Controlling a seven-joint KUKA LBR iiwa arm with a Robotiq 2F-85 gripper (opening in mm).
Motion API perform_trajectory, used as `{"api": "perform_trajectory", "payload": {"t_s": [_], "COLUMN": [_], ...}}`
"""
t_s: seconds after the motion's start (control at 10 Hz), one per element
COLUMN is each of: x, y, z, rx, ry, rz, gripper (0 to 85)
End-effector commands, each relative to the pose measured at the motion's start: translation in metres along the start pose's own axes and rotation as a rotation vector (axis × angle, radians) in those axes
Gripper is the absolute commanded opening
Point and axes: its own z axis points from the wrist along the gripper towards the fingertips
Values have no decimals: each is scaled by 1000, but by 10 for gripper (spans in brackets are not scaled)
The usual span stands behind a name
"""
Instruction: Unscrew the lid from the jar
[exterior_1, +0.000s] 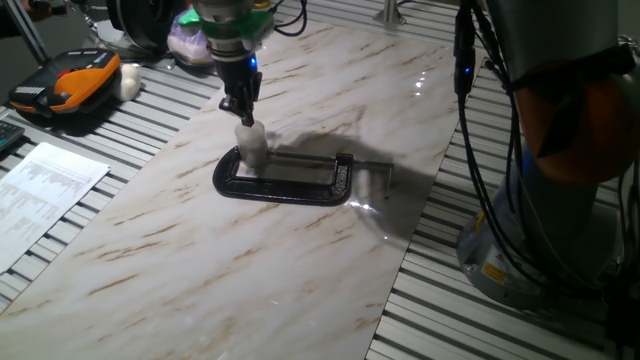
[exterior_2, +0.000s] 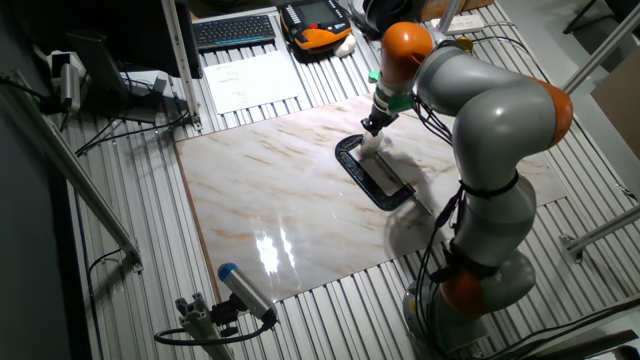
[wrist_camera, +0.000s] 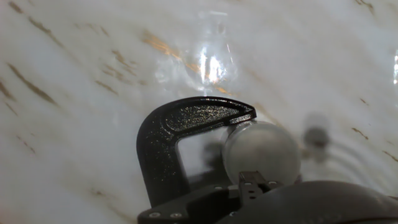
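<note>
The small clear jar (exterior_1: 252, 150) stands upright, held in the jaw end of a black C-clamp (exterior_1: 285, 182) that lies flat on the marble board (exterior_1: 200, 260). Its whitish translucent lid (exterior_1: 248, 129) is on top; in the hand view the lid (wrist_camera: 261, 152) shows as a round disc beside the clamp (wrist_camera: 168, 143). My gripper (exterior_1: 243, 118) hangs straight above the jar, its fingers close together, tips at the lid's top. In the other fixed view the gripper (exterior_2: 371, 126) is over the clamp's far end (exterior_2: 352, 150). The jar body is hidden in the hand view.
The clamp's screw and handle (exterior_1: 372, 166) stick out to the right. An orange-and-black device (exterior_1: 70, 85) and papers (exterior_1: 45, 190) lie off the board at the left. The arm's base (exterior_1: 560, 200) stands at the right. A keyboard (exterior_2: 235, 30) lies at the back.
</note>
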Motion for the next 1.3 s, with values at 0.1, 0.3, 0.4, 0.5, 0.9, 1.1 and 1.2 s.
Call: {"api": "perform_trajectory", "payload": {"t_s": [0.1,0.3,0.4,0.5,0.9,1.1,1.2], "x": [0,0,0,0,0,-1,-3], "y": [0,0,0,0,0,-2,-2], "z": [0,0,0,0,0,1,3], "rx": [7,14,30,52,19,14,10], "ry": [-3,-59,-104,-113,-60,-54,-59], "rz": [-5,-2,-6,-16,-8,-7,-2], "gripper": [0,0,0,0,0,0,0]}}
